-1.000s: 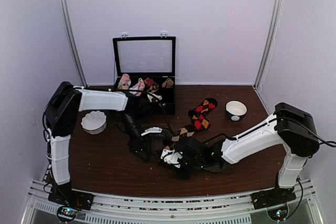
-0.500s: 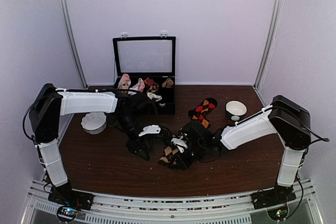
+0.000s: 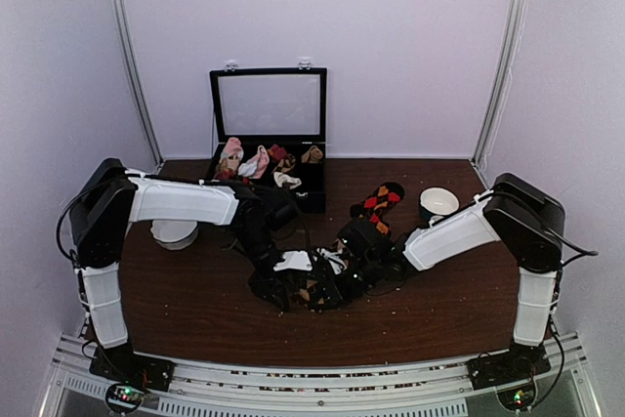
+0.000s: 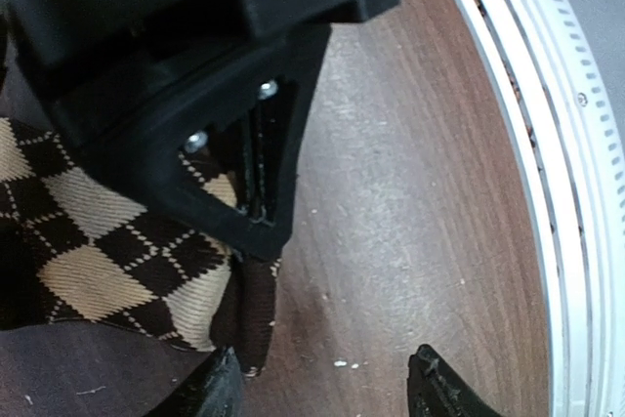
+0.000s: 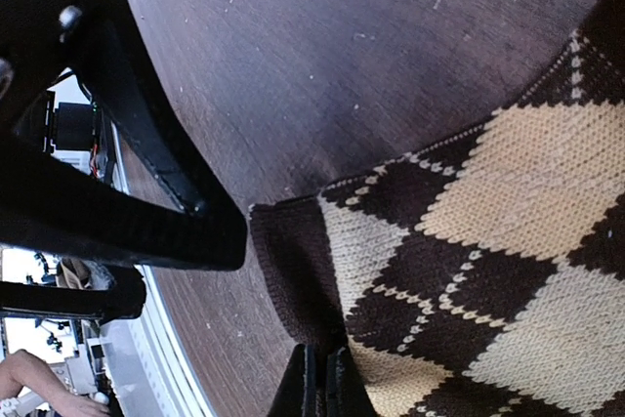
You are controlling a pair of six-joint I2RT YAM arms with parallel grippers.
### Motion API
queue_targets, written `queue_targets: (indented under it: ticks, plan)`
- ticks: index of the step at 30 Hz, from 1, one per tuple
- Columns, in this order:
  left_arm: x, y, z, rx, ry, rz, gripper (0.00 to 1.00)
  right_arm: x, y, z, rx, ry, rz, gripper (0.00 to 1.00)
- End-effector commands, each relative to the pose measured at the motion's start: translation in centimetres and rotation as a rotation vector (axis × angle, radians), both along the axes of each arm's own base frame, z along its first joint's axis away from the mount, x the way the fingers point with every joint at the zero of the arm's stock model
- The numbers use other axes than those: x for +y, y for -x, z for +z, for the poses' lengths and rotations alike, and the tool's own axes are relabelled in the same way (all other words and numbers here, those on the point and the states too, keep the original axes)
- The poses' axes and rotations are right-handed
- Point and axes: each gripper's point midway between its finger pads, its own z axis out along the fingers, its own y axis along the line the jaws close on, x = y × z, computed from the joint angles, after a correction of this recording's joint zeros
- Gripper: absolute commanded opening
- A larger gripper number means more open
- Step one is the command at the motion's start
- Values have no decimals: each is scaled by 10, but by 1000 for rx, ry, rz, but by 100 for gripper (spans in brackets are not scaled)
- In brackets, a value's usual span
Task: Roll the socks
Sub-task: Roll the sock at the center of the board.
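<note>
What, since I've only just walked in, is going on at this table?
Two robot arms are working on one tan-diamond argyle sock near the middle of the table. The right gripper is shut on the sock's edge. The left gripper stands open at that edge, gripping nothing. A red-and-orange argyle sock lies farther back, untouched, and the open case behind holds other sock bundles.

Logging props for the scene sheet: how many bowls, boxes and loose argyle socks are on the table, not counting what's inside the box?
Bowls: 2 (white bowl, dark bowl)
Boxes: 1 (black box, lid up)
Loose argyle socks: 2 (tan-diamond argyle sock, red-and-orange argyle sock)
Total: 5
</note>
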Motion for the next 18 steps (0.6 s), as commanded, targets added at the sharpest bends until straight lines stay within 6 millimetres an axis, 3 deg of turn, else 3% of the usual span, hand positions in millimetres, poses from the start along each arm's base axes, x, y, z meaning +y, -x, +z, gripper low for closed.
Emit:
queue_targets:
  ticks: [1, 5, 12, 18]
  plan:
    - [-14, -16, 1, -78, 39, -29, 58, -33, 4, -46, 92, 183, -76, 0]
    - [-21, -15, 2, -80, 50, -47, 53, -33, 4, -48, 94, 188, -76, 0]
    - [-21, -8, -17, -80, 11, -90, 33, -33, 2, -49, 115, 177, -93, 0]
    - [-19, -12, -31, -83, -28, -75, 31, -32, 0, -47, 123, 164, -95, 0]
